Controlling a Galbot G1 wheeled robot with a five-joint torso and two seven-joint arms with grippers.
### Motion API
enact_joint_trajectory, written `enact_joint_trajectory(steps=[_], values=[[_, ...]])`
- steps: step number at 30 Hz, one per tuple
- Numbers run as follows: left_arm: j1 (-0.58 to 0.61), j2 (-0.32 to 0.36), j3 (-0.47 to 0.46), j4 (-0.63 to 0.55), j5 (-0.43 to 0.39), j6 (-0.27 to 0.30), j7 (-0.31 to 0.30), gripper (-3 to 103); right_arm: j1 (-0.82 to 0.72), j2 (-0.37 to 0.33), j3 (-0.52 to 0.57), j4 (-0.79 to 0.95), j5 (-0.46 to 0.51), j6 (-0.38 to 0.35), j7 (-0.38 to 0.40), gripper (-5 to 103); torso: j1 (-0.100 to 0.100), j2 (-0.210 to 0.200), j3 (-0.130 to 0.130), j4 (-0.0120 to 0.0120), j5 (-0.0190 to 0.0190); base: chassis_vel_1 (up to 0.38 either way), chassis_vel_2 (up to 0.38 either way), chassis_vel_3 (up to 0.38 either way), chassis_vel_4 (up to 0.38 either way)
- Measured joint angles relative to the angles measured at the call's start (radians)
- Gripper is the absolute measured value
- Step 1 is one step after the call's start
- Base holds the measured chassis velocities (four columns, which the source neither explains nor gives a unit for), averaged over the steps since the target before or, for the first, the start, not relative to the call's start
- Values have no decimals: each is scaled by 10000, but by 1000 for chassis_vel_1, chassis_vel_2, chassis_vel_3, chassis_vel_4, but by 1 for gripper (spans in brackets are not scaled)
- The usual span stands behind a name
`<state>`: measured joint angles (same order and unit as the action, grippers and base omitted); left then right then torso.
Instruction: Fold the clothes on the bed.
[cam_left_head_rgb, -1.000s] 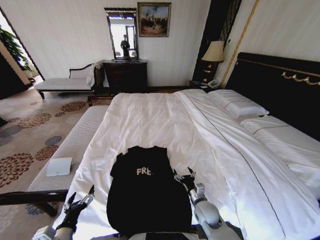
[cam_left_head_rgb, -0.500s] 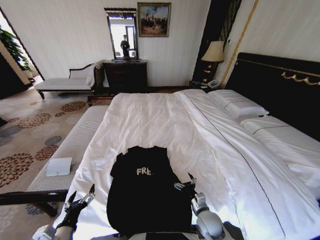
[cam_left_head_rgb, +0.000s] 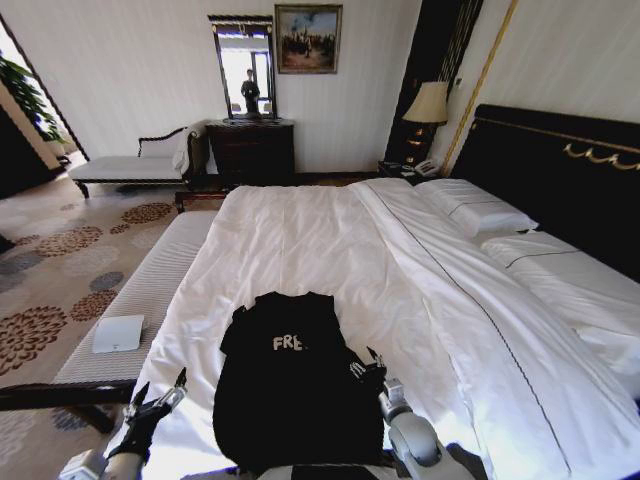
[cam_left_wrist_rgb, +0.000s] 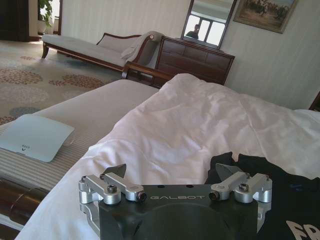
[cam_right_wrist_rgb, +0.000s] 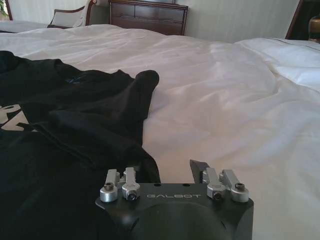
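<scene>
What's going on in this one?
A two-armed robot stands at the side of a white bed with a black T-shirt spread on the sheets in front of it, not yet folded. The right gripper is open at the shirt's right edge, low over the fabric beside the sleeve, holding nothing. The left gripper is open too, off the shirt's left side near the bed's edge, apart from the cloth.
</scene>
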<state>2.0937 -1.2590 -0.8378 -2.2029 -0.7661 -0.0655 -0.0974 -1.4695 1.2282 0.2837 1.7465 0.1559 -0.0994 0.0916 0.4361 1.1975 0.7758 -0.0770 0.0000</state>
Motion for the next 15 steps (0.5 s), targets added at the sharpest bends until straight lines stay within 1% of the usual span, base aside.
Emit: enact_joint_trajectory(steps=[1,3,4,5,6,9,11,14,15], values=[[0,0,0,0,0,0,0,100,0,0,0,0,0,0,0,54,0,0,0,0,0,0,0,0,0],[1,0,-28,1,-31,-4,-2,100,32,-7,-43,-30,8,-6,2,43,0,0,0,0,0,0,0,0,0],[3,6,-39,6,-52,-6,-2,100,29,-14,-57,-38,2,-1,-6,43,0,-1,0,0,1,0,0,0,0],[3,13,-55,11,-68,-8,-2,100,14,-17,-65,-39,-14,12,-12,37,0,0,0,0,0,0,0,0,0],[3,13,-55,11,-68,-8,-2,100,14,-17,-65,-39,-14,12,-12,37,0,0,0,0,0,0,0,0,0],[-2,26,-67,22,-100,-14,-3,100,-59,35,-60,-38,-74,98,19,21,0,0,0,0,0,0,0,0,0],[-10,26,-68,25,-106,-14,-3,100,-93,79,-45,-26,-105,143,69,21,0,0,0,0,0,0,0,0,0],[-47,17,-41,38,-110,-14,-7,100,-277,282,5,89,-240,391,313,5,0,0,0,0,-1,0,0,0,0],[-47,17,-41,38,-110,-14,-7,100,-277,282,5,89,-240,391,313,5,0,0,0,0,-1,0,0,0,0]])
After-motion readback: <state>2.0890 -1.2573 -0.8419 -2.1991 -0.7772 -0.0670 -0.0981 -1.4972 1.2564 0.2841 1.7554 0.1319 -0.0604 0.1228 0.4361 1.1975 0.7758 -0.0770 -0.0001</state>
